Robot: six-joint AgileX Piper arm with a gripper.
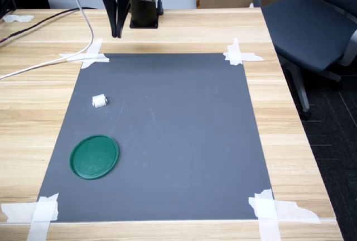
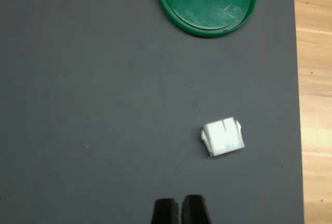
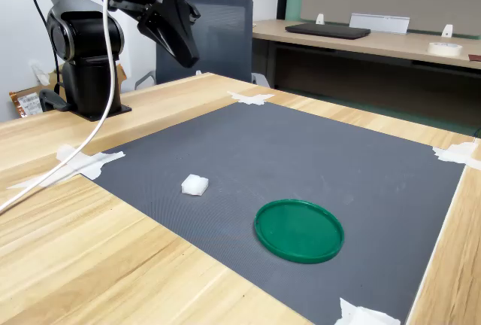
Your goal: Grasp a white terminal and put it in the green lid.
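The white terminal (image 1: 99, 101) (image 2: 223, 137) (image 3: 195, 184) lies on the dark grey mat (image 1: 167, 140), toward the first exterior view's left. The green lid (image 1: 94, 156) (image 2: 207, 1) (image 3: 299, 230) rests flat on the mat, nearer the front edge than the terminal, with nothing in it. My gripper (image 1: 116, 32) (image 2: 179, 211) (image 3: 189, 60) hangs high above the mat's far edge, well clear of both. Its fingers are pressed together with nothing between them.
The mat is held by white tape strips (image 1: 240, 54) at its corners. The arm's base (image 3: 86, 77) and a white cable (image 1: 33, 65) sit on the wooden table behind the mat. An office chair (image 1: 312, 23) stands off the table at the first exterior view's right.
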